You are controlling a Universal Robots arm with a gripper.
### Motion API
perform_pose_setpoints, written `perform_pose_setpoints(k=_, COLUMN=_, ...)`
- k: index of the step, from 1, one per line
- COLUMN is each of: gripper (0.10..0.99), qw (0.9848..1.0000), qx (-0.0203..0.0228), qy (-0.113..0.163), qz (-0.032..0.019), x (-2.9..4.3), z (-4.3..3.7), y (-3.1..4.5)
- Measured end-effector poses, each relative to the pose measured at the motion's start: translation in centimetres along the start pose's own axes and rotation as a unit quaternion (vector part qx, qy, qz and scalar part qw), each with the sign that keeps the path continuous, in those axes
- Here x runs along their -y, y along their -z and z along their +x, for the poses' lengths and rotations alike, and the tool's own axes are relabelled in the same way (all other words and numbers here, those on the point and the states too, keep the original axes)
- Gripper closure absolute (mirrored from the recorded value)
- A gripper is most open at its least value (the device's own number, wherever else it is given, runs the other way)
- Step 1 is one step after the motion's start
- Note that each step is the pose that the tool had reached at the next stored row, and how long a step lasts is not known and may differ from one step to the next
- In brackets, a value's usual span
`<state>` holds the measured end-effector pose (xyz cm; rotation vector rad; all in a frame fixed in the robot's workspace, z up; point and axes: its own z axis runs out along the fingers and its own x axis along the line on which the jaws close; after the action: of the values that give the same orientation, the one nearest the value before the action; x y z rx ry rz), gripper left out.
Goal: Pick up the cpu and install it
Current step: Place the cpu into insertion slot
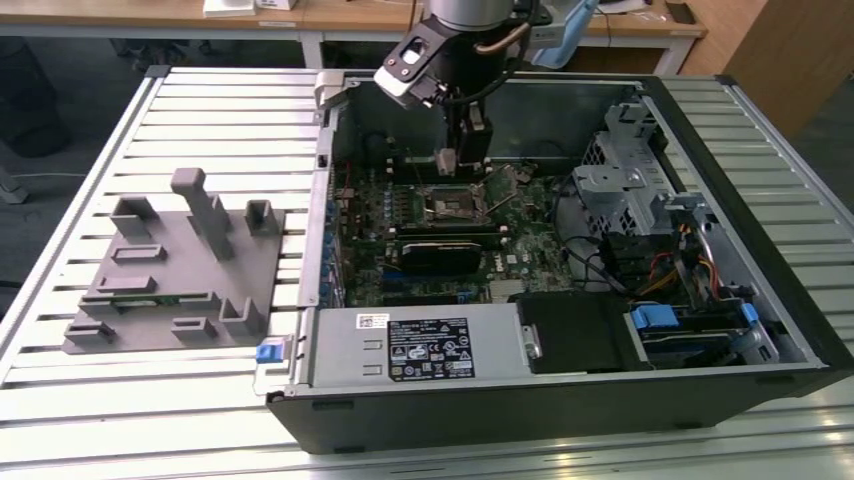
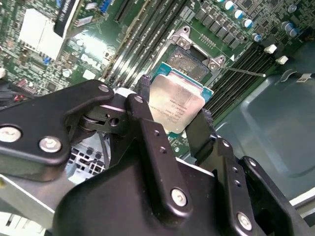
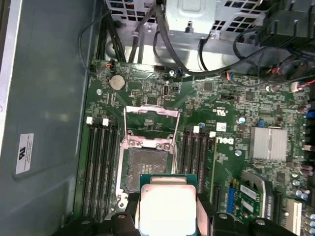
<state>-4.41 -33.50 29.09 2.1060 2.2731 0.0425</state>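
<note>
Gripper [image 2: 174, 102] pinches the cpu [image 2: 178, 112] by opposite edges near the open socket [image 3: 146, 169] (metal frame raised). The first wrist view cuts off part of the cpu.

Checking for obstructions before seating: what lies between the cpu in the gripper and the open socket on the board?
Nothing: in both wrist views the cpu, pinched by the gripper, hangs over the socket with no cable or part in between.
</note>
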Motion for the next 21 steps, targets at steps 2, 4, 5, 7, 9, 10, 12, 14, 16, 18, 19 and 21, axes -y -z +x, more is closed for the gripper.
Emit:
perform_pose_setpoints(k=2, gripper=0.545, qw=1.0000, qx=0.0000, qy=0.000, qz=0.0000, x=-0.10, z=0.32, y=-0.27)
perform_pose_setpoints(k=4, gripper=0.545, qw=1.0000, qx=0.0002, qy=-0.003, qz=0.0000, x=-0.18, z=0.52, y=-0.51)
perform_pose_setpoints(k=5, gripper=0.545, qw=1.0000, qx=0.0003, qy=-0.005, qz=0.0001, x=-0.22, z=0.59, y=-0.64)
perform_pose_setpoints(k=7, gripper=0.545, qw=1.0000, qx=0.0005, qy=-0.008, qz=0.0002, x=-0.37, z=0.75, y=-0.92)
perform_pose_setpoints(k=9, gripper=0.545, qw=1.0000, qx=0.0005, qy=-0.009, qz=0.0001, x=-0.48, z=0.90, y=-1.27)
perform_pose_setpoints(k=10, gripper=0.545, qw=1.0000, qx=0.0005, qy=-0.009, qz=0.0001, x=-0.52, z=0.97, y=-1.45)
perform_pose_setpoints(k=12, gripper=0.545, qw=0.9999, qx=0.0006, qy=-0.011, qz=0.0001, x=-0.54, z=1.10, y=-1.78)
perform_pose_setpoints(k=14, gripper=0.545, qw=0.9999, qx=0.0008, qy=-0.014, qz=0.0002, x=-0.55, z=1.25, y=-2.06)
perform_pose_setpoints(k=16, gripper=0.545, qw=0.9999, qx=0.0009, qy=-0.016, qz=0.0002, x=-0.55, z=1.36, y=-2.34)
perform_pose_setpoints(k=18, gripper=0.545, qw=0.9998, qx=0.0010, qy=-0.019, qz=0.0002, x=-0.57, z=1.45, y=-2.67)
perform_pose_setpoints(k=19, gripper=0.545, qw=0.9998, qx=0.0010, qy=-0.020, qz=0.0002, x=-0.57, z=1.48, y=-2.85)
perform_pose_setpoints(k=21, gripper=0.545, qw=0.9998, qx=0.0012, qy=-0.022, qz=0.0003, x=-0.57, z=1.53, y=-3.22)
